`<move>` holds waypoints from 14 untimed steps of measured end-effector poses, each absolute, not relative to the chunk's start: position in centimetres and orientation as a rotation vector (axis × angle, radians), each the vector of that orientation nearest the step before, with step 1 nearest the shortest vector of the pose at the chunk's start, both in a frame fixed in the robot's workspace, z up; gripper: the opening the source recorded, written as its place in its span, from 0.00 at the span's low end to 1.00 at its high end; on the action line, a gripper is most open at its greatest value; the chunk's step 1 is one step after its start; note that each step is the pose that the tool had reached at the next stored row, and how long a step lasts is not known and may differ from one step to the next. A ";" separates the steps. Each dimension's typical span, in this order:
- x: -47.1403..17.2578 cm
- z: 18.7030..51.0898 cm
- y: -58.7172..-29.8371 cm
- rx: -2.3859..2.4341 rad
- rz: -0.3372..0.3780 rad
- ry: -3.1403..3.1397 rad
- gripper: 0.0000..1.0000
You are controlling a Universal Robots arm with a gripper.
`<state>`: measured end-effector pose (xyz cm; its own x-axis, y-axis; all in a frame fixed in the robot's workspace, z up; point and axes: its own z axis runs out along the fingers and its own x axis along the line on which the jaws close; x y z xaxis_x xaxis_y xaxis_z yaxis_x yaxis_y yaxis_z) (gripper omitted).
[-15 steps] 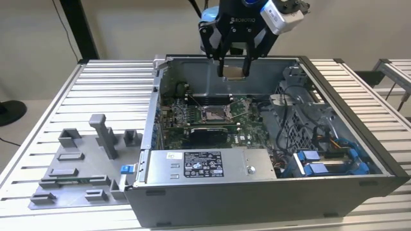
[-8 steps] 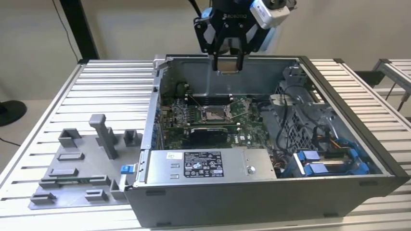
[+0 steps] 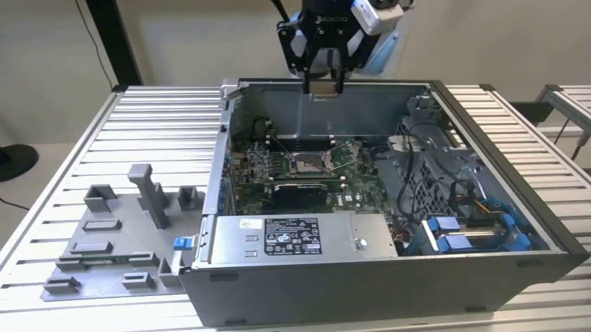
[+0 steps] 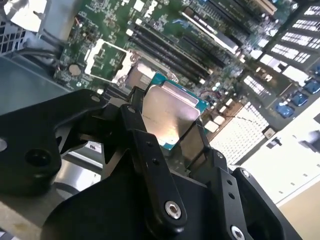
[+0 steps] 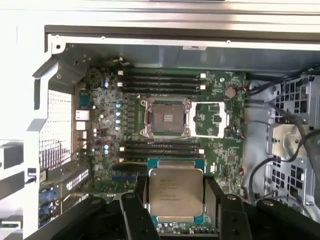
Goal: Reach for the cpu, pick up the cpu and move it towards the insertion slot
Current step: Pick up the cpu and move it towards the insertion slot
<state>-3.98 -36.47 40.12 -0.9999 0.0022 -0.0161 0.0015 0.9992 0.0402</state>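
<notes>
While your gripper (image 5: 176, 197) is clamping the cpu (image 5: 176, 192) by opposite edges, it is hanging above the slot (image 5: 166, 117). You are carrying something light, stiff and fragile.

In the first wrist view the jaws cover both side edges of the cpu (image 5: 176, 191), and its lower edge is in plain view. In the second wrist view the gripper (image 4: 170, 145) hides the cpu's (image 4: 167, 117) side edges and part of the slot (image 4: 140, 77). In the exterior view the arm (image 3: 337, 21) runs off the upper edge; the cpu (image 3: 322, 88) there is small but can be made out.
</notes>
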 end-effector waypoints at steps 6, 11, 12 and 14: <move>-4.1 39.7 -34.4 0.003 0.063 3.125 0.00; -4.6 39.5 -33.4 0.003 0.063 3.125 0.00; -4.7 39.5 -33.3 0.004 0.063 3.125 0.00; -4.7 39.5 -33.1 0.007 0.063 3.125 0.00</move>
